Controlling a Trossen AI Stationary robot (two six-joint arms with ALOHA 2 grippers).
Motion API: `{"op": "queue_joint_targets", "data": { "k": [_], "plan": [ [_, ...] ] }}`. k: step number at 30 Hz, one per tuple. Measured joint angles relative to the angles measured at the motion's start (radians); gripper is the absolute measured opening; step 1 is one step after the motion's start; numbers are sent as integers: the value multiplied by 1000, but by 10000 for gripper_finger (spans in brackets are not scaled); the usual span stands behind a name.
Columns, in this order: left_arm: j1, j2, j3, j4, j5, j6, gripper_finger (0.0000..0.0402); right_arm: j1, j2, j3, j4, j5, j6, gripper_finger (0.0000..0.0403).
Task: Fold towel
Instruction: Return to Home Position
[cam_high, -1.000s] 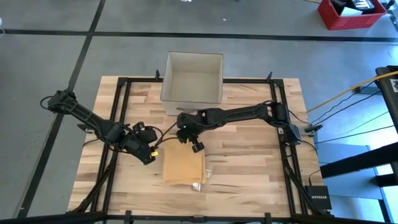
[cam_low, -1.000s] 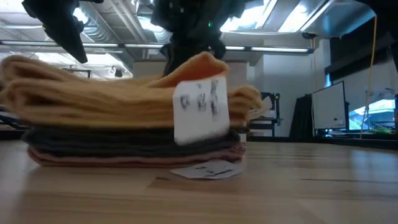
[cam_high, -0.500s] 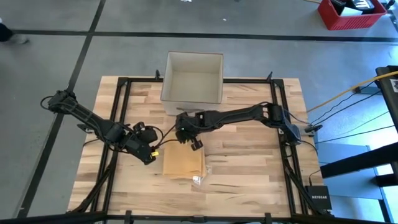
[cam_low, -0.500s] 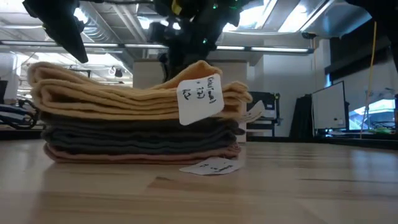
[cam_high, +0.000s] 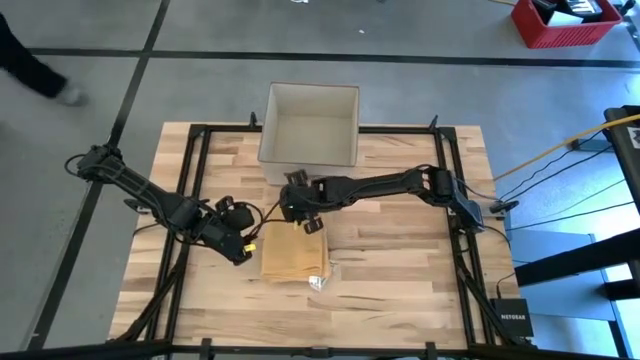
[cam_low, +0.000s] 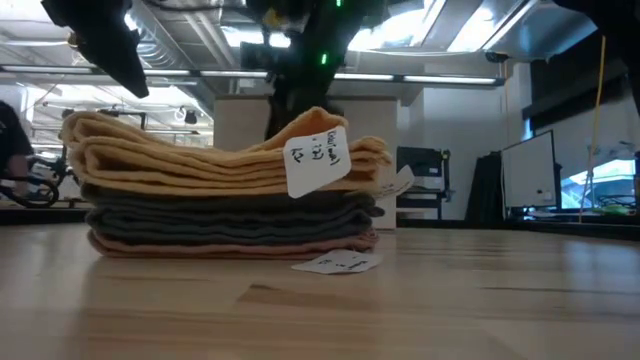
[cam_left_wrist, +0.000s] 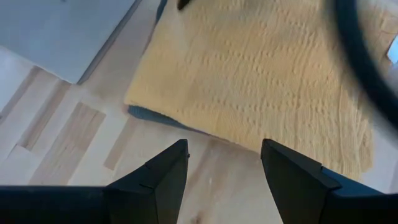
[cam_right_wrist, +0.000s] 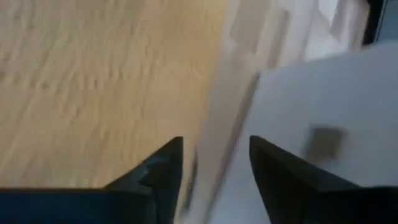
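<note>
The right claw (cam_high: 311, 224) is drawing back from the towel stack (cam_high: 293, 255) at centre frame, toward the box (cam_high: 309, 122) above; its fingers are standing apart, empty. The left claw (cam_high: 243, 250) is waiting open just left.

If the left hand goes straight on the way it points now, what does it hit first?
Most likely the near edge of the yellow towel, which lies dead ahead of the open left hand. The hand tilts downward, so it might touch the table just short of it; depth is unclear.
</note>
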Motion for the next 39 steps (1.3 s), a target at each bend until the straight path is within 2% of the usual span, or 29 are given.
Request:
{"op": "queue_joint_targets", "data": {
  "k": [2, 5, 11, 15, 18, 23, 32, 39],
  "plan": [
    [2, 0, 0, 0, -2, 1, 196, 10, -1, 77, -124, 20, 31, 193],
    [3, 0, 0, 0, -3, 6, 196, 26, -6, 183, -303, -4, 131, 208],
    [3, 0, 0, 25, -43, 33, 196, 82, -12, 373, -686, -83, 342, 213],
    [-1, 0, -1, 124, -77, 147, 194, 126, -60, 375, -776, -100, 416, 213],
    [-7, -2, -34, 295, -82, 297, 185, 146, -151, 321, -766, -102, 467, 213],
    [18, -3, -91, 443, -37, 448, 164, 157, -352, 125, -612, -99, 524, 214],
    [129, -99, -206, 706, 86, 624, 126, 154, -811, -480, -124, -96, 587, 214],
    [264, -199, -310, 906, 156, 720, 103, 154, -1090, -878, 302, -47, 613, 214]
  ]
}}
